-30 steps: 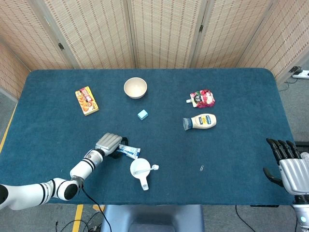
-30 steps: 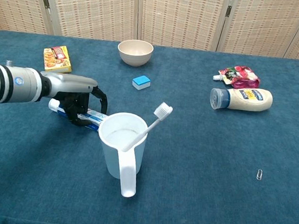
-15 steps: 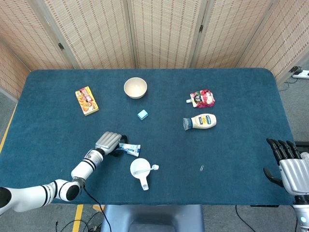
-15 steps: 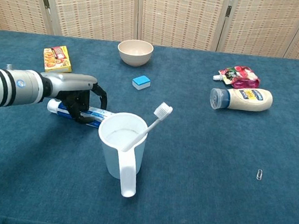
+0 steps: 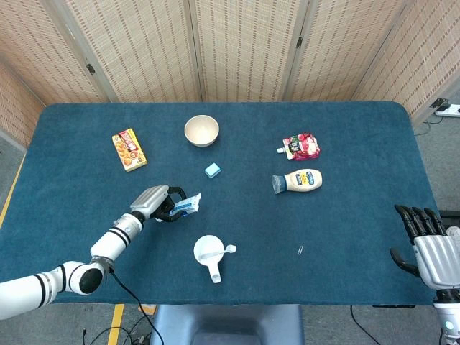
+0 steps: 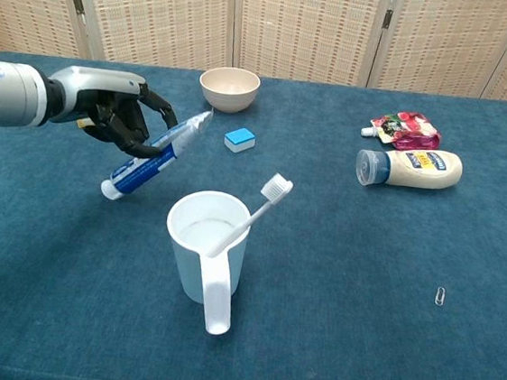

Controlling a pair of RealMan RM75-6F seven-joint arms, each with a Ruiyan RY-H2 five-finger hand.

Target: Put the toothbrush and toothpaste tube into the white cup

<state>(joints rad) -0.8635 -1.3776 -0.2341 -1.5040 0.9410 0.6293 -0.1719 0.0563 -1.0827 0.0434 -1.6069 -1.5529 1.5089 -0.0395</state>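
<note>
Toothpaste tube (image 6: pixel 156 154) gripped in left hand (image 6: pixel 116 114), lifted clear of table (image 6: pixel 362 283), left of white cup (image 6: pixel 207 244). Long axis tilted: cap end low and toward camera-left, crimped end up toward bowl (image 6: pixel 229 88). Toothbrush (image 6: pixel 253 214) standing slanted in white cup, bristles up and right. Bowl's contents not visible. Right hand (image 5: pixel 430 244) at table edge, fingers extended, holding nothing.

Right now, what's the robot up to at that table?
It is packing a white cup. The toothbrush already stands in the cup. The left hand holds the toothpaste tube tilted in the air, cap end down, to the left of the cup and not yet over it. The right hand sits idle at the table's edge, holding nothing.
</note>
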